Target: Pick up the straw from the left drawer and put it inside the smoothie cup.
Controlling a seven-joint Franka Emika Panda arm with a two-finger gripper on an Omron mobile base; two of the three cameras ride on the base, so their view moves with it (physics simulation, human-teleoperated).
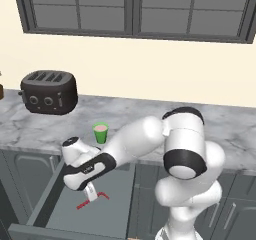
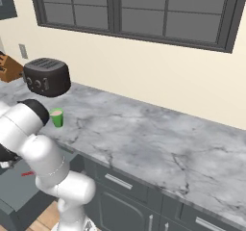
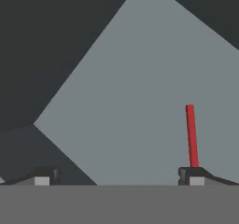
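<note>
Red against flat grey, the straw lies on the bottom of the left drawer, which stands pulled out at the lower left of the left base view, below the edge of the marble counter. The white arm reaches down and to the left from the lower right of that frame, and its gripper hangs low inside the drawer, right over the middle of the straw, so that one red end pokes out to the lower left of the fingers and the bent tip to the right. From the hand view the two dark fingertips stand far apart at the bottom corners, the jaws wide with nothing between them; the straw rises as a thin red bar just above the right-hand tip, and whether it touches that tip I cannot tell. The drawer's grey floor fills the middle of that view, with dark shadow at the upper left. On the counter, near its front edge and just above the arm's wrist in the left base view, stands the small green smoothie cup, upright, pinkish at the top. A black toaster sits at the back left, well apart from the cup. In the right base view the cup appears at the left, below the toaster, and a sliver of red straw shows in the drawer at the lower left beside the arm
</note>
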